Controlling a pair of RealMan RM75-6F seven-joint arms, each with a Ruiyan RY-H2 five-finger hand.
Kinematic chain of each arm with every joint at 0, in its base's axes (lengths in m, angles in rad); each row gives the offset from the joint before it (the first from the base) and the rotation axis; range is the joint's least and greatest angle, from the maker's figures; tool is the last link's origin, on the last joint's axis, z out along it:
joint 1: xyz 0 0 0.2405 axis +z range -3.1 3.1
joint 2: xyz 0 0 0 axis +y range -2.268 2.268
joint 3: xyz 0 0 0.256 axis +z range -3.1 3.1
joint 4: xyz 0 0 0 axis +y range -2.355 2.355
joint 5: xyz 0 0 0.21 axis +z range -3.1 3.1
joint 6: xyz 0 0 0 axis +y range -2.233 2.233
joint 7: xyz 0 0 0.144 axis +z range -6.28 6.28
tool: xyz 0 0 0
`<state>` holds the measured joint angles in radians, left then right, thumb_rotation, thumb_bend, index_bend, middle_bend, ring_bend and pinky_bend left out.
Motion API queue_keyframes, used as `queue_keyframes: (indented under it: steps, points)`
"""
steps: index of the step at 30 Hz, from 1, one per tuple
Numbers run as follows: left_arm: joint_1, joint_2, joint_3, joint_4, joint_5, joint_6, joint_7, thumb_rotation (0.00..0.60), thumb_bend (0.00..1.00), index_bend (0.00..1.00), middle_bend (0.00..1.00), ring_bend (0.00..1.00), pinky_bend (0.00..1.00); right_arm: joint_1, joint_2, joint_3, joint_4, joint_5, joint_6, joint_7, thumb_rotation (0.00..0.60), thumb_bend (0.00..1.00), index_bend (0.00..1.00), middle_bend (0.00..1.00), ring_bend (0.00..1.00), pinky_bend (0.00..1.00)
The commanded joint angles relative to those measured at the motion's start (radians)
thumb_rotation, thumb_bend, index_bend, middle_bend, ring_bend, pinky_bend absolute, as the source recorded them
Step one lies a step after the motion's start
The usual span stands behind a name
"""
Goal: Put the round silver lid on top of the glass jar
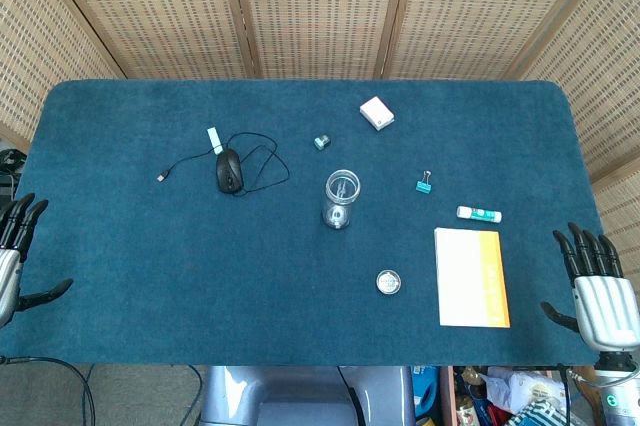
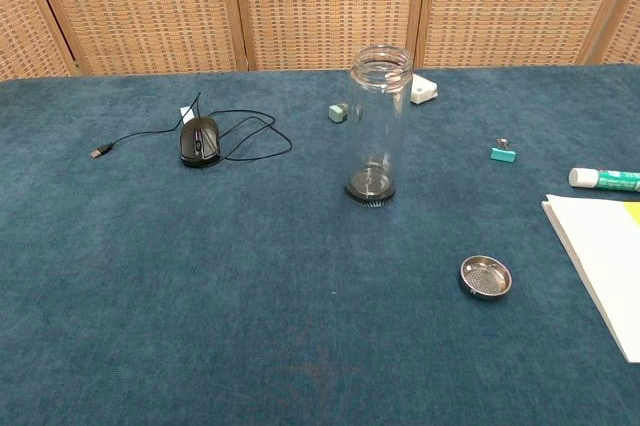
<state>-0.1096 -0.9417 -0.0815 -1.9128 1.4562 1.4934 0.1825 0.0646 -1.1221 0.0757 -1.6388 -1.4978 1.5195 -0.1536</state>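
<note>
- The round silver lid [image 1: 388, 282] is lying flat on the blue tablecloth [image 1: 150, 246], hollow side up as the chest view is showing it; nothing is touching it
- The glass jar [image 1: 340, 198] is standing upright with its mouth open, farther from the robot than the lid and a little toward the robot's left; the two are sitting near each other but apart
- The right hand [image 1: 598, 286] is hovering at the table's near right edge, fingers spread and holding nothing; the white and orange notebook [image 1: 470, 277] is lying between it and the lid
- The left hand [image 1: 14, 258] is waiting at the opposite edge, fingers likewise apart and empty
- The lid is sitting to the left of the right hand's fingers and well apart from the left hand; so the right hand is looking the nearer choice, reaching across the notebook
- Being round, the lid is offering no long axis to align with
</note>
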Motion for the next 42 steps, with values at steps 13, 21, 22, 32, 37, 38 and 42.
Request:
queue_keyframes:
  steps: [13, 21, 22, 32, 37, 38, 42]
  points:
    - [-0.005, -0.007, -0.002, 0.002, 0.008, 0.001, 0.006, 0.600, 0.00, 0.00, 0.00, 0.00, 0.00, 0.101, -0.014, -0.053, -0.021, -0.113, -0.164, 0.076, 0.600, 0.02, 0.09, 0.00, 0.00, 0.00]
    - [-0.007, -0.018, 0.006, -0.002, 0.021, 0.000, 0.037, 0.600, 0.00, 0.00, 0.00, 0.00, 0.00, 0.252, -0.093, 0.000, -0.055, -0.081, -0.357, 0.070, 0.600, 0.30, 0.45, 0.00, 0.00, 0.00]
    - [-0.007, -0.019, 0.006, -0.001, 0.020, 0.000, 0.039, 0.600, 0.00, 0.00, 0.00, 0.00, 0.00, 0.263, -0.103, 0.006, -0.058, -0.066, -0.374, 0.056, 0.600, 0.33, 0.45, 0.00, 0.00, 0.00]
    - [-0.013, -0.018, 0.000, 0.005, -0.001, -0.012, 0.026, 0.600, 0.00, 0.00, 0.00, 0.00, 0.00, 0.367, -0.223, 0.082, -0.099, 0.147, -0.502, -0.167, 0.600, 0.43, 0.46, 0.00, 0.00, 0.00]
    - [-0.016, -0.015, -0.002, 0.008, -0.011, -0.021, 0.010, 0.600, 0.00, 0.00, 0.00, 0.00, 0.00, 0.408, -0.274, 0.096, -0.098, 0.251, -0.534, -0.275, 0.600, 0.44, 0.46, 0.00, 0.00, 0.00]
    - [-0.016, -0.014, -0.002, 0.008, -0.012, -0.022, 0.007, 0.600, 0.00, 0.00, 0.00, 0.00, 0.00, 0.414, -0.285, 0.097, -0.093, 0.270, -0.537, -0.293, 0.600, 0.45, 0.47, 0.00, 0.00, 0.00]
    - [-0.018, -0.010, -0.003, 0.010, -0.013, -0.026, -0.003, 0.600, 0.00, 0.00, 0.00, 0.00, 0.00, 0.438, -0.331, 0.099, -0.071, 0.346, -0.544, -0.352, 0.600, 0.50, 0.47, 0.00, 0.00, 0.00]
